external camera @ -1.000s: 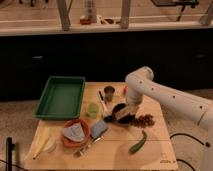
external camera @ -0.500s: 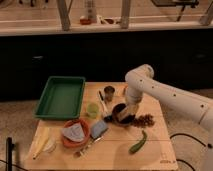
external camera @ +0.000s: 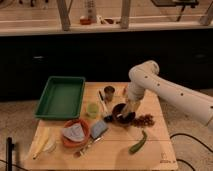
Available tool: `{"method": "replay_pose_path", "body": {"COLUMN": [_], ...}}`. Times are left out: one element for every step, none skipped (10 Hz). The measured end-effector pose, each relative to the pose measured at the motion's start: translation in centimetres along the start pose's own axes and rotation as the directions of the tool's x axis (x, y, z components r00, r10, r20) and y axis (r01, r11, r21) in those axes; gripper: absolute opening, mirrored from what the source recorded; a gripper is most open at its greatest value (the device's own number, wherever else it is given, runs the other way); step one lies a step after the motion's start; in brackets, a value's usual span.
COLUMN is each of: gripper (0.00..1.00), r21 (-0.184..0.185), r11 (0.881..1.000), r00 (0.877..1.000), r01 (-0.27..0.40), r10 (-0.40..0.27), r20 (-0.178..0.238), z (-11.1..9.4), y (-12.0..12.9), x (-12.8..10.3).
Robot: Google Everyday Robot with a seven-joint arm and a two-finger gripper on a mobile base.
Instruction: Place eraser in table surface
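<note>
Behind everything ran a dark cabinet front under a lit counter, and before it stood the pale plank table [external camera: 155, 150], crowded with things. At its left lay a green tray [external camera: 60, 97]. Below that sat an orange dish [external camera: 75, 140] carrying a blue-grey pad [external camera: 74, 132], with a second pad [external camera: 98, 128] just beside it. Near the middle stood a green cup [external camera: 92, 109] and a metal cup [external camera: 109, 92]. Right of those sat a dark bowl [external camera: 119, 117], and the tool [external camera: 129, 109] hung low at it on the white arm [external camera: 150, 80], which reached in from the right. How far the tool was open, and whether it gripped anything, could not be told. The eraser could not be made out with certainty (a tan patch at the tool's tip, over the bowl, might have been it). Further right lay a reddish cluster [external camera: 145, 120] and a green pod [external camera: 138, 143]. The carrying step seemed to be in hand. The next move called for swinging clear of the bowl to a bare stretch of table, lowering until the block rested flat, then letting go.
</note>
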Motion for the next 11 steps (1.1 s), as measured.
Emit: {"method": "replay_pose_path", "body": {"gripper": [0.0, 0.0, 0.0, 0.0, 0.0, 0.0, 0.0, 0.0, 0.0, 0.0, 0.0], "r21": [0.013, 0.025, 0.032, 0.04, 0.042, 0.043, 0.042, 0.042, 0.04, 0.044, 0.046], "r11": [1.0, 0.999, 0.998, 0.997, 0.995, 0.994, 0.989, 0.986, 0.982, 0.977, 0.968], "r00": [1.0, 0.999, 0.999, 0.997, 0.995, 0.994, 0.989, 0.985, 0.981, 0.975, 0.965], "r01": [0.013, 0.031, 0.045, 0.069, 0.09, 0.105, 0.138, 0.162, 0.184, 0.21, 0.247], "r10": [-0.013, -0.032, -0.045, -0.07, -0.091, -0.106, -0.14, -0.164, -0.187, -0.213, -0.25], "r20": [0.006, 0.013, 0.018, 0.027, 0.033, 0.038, 0.048, 0.054, 0.06, 0.066, 0.075], "z": [-0.7, -1.4, -1.8, -2.5, -3.0, -3.3, -3.9, -4.4, -4.7, -5.2, -6.2], "y": [-0.1, -0.2, -0.3, -0.4, -0.5, -0.7, -0.8, -0.9, -0.8, -1.0, -0.9], "x": [-0.2, -0.6, -0.9, -1.5, -2.0, -2.4, -3.2, -3.8, -4.3, -5.0, -6.1]}}
